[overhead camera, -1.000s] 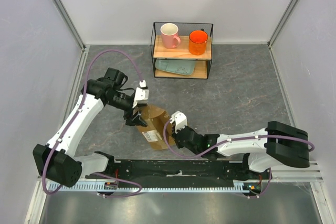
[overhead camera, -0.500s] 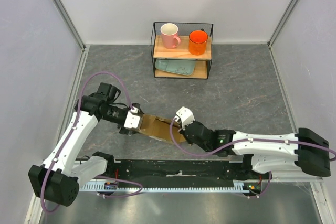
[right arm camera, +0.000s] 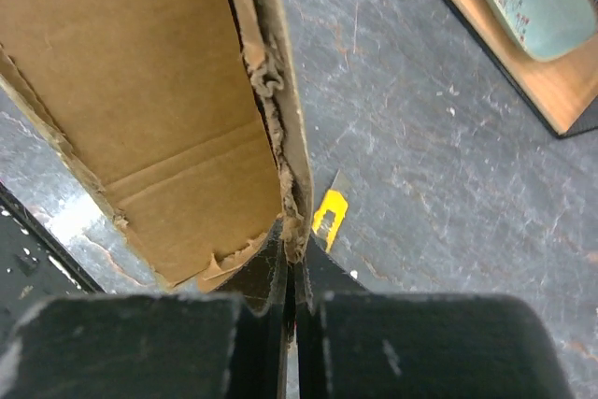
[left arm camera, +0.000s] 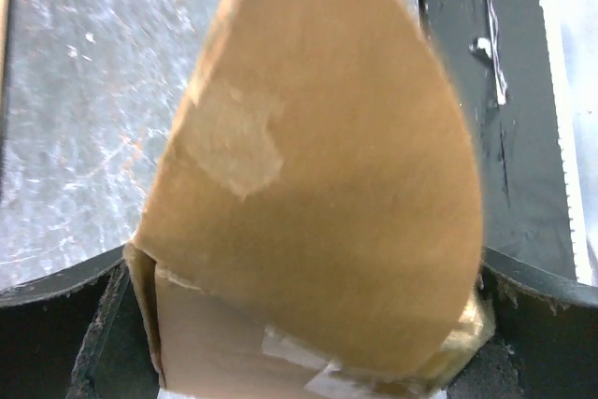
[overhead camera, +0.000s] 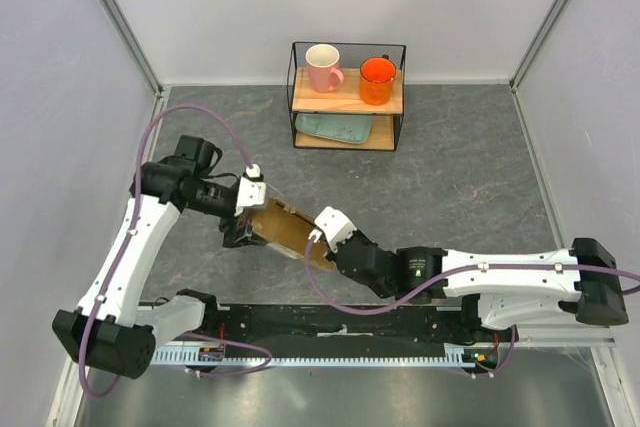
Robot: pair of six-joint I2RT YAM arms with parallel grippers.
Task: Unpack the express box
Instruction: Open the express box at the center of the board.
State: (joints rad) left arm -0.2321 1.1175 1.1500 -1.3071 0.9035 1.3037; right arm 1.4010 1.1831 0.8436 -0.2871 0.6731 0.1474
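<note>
Brown express box (overhead camera: 288,231) was between the grippers | right gripper (overhead camera: 318,245) clamped tight on its torn edge | left gripper (overhead camera: 240,235) jaws wide around other end, grip unclear

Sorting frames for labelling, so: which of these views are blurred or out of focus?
Left wrist: the flat brown cardboard box fills the frame, soft and blurred up close. Right wrist: its torn edge is crisp, the right claw beneath dark and blurry. Top external: sharp, evenly lit.
</note>
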